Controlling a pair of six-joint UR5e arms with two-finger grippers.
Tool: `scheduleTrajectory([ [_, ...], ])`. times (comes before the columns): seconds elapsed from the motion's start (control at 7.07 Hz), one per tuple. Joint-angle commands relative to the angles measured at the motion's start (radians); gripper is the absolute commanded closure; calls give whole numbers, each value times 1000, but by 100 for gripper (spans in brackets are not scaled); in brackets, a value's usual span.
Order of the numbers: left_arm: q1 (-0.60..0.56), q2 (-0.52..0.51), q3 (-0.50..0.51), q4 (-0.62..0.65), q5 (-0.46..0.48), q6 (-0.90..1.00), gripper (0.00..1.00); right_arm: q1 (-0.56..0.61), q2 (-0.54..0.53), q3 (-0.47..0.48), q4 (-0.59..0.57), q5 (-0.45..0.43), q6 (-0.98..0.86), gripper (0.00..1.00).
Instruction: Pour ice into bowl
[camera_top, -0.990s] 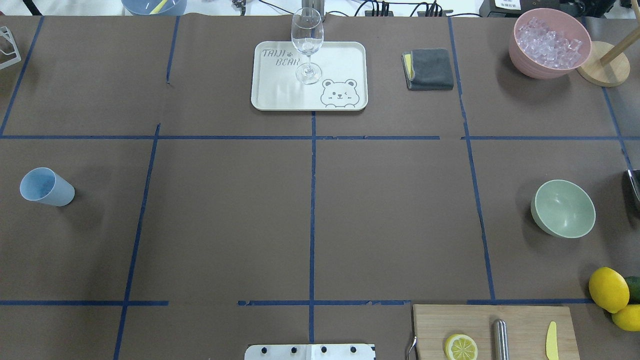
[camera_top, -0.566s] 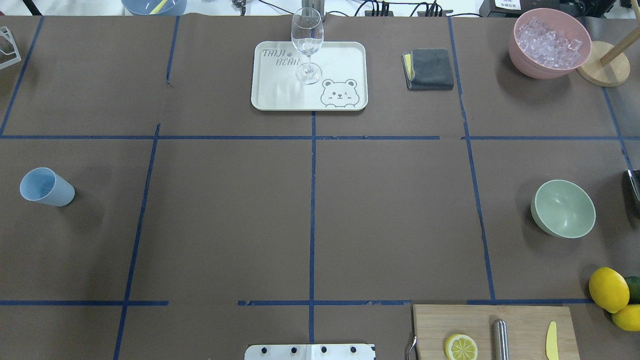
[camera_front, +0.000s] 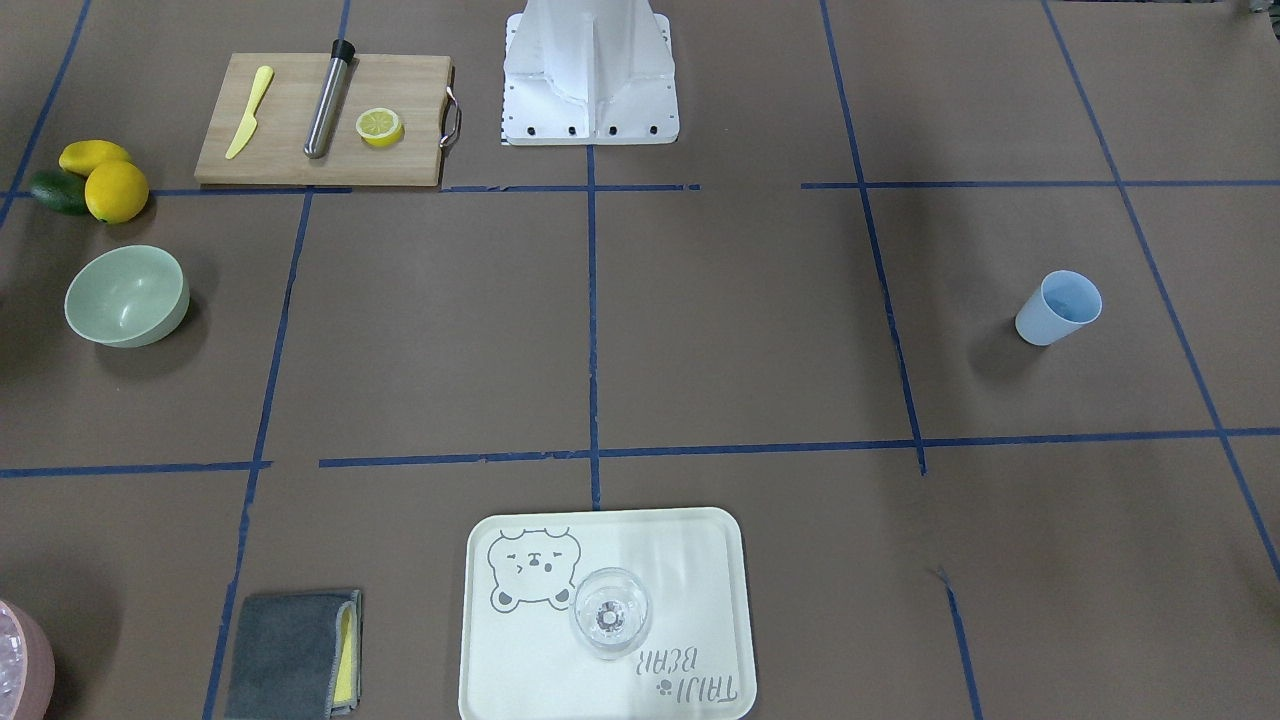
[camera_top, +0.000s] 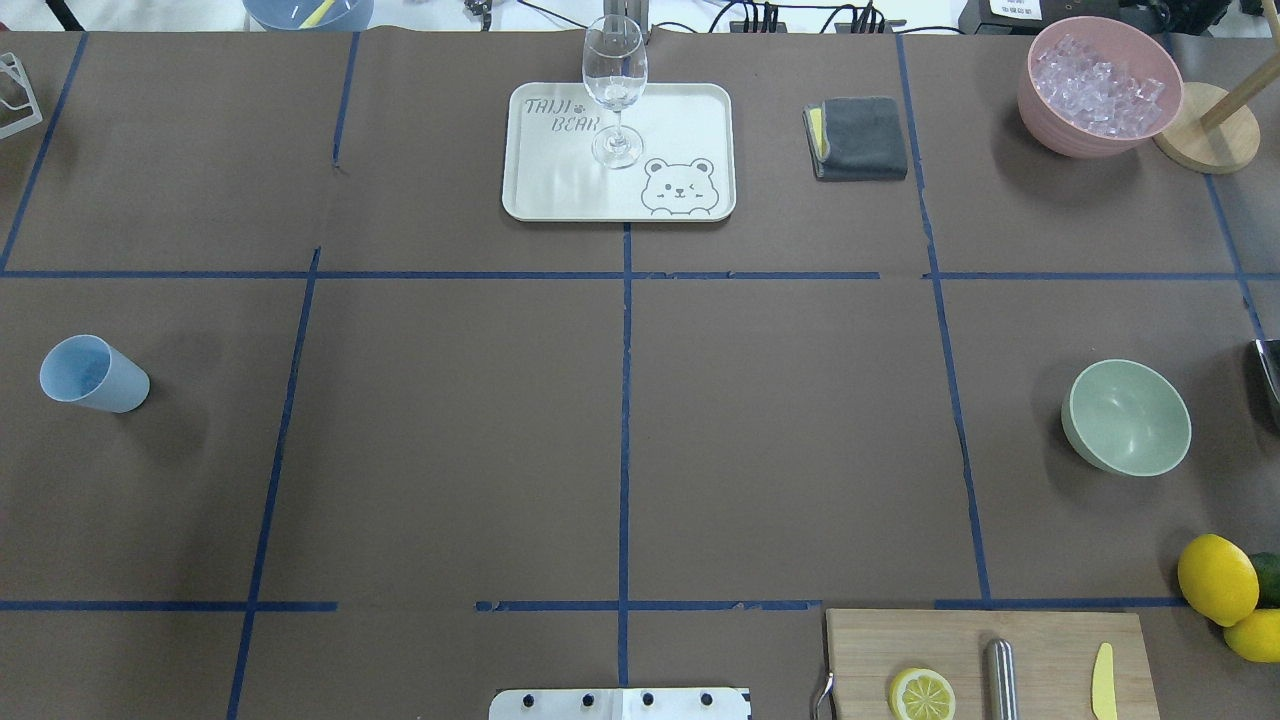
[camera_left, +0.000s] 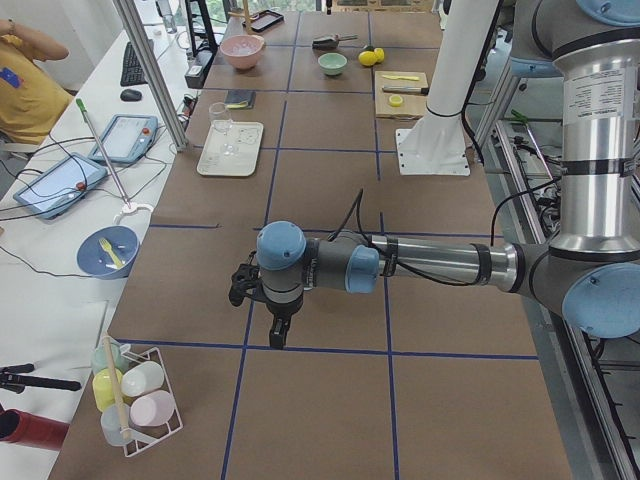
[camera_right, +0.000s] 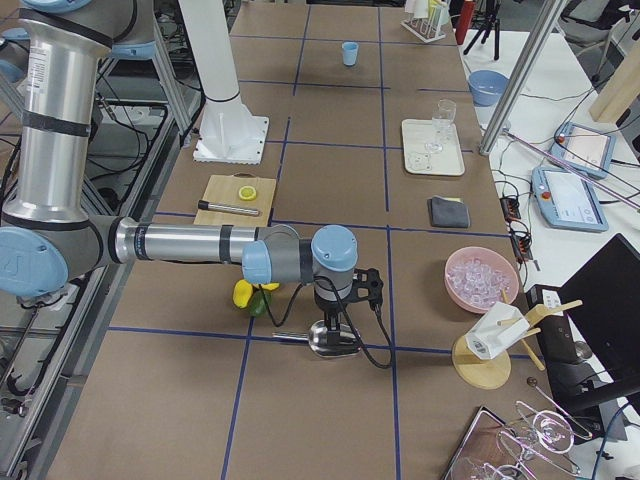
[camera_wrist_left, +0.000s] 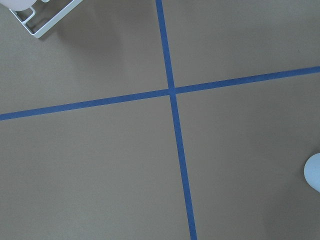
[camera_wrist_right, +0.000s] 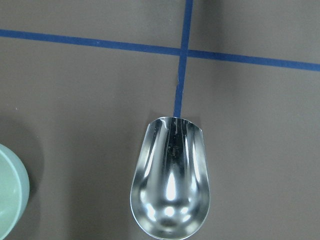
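While my right jaws hang over the scoop (camera_wrist_right: 170, 185), the bowl (camera_top: 1126, 417) sits near it. Open or closed, left jaws or right, I cannot tell.

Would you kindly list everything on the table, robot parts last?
bowl: one, sage green, empty, right side.
pink bowl: one, holds clear ice cubes, far right corner.
scoop: one, silver, empty, right of bowl.
cup: one, light blue, left side.
wine glass: one, clear, on cream tray.
cloth: one, grey, beside tray.
cutting board: one, wooden, near edge, bearing lemon half, knife, rod.
lemons: two, yellow, near right corner.
left hand, right hand: one each, black, over table's ends.
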Motion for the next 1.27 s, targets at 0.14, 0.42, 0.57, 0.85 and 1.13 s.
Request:
scheduleTrajectory([
  [0.14,2,0,-1,-23,0,0,0,-8,107,2,57,26,9,0],
  [0.42,0,0,2,-34,0,0,0,-6,93,0,60,60,18,0],
  [0.57,0,0,-1,-34,0,-2,0,-6,95,22,81,60,18,0],
  [0.85,0,0,-1,-37,0,0,0,-89,113,26,218,41,79,0],
  [1.13,0,0,3,-66,0,0,0,-179,96,28,325,31,252,0],
])
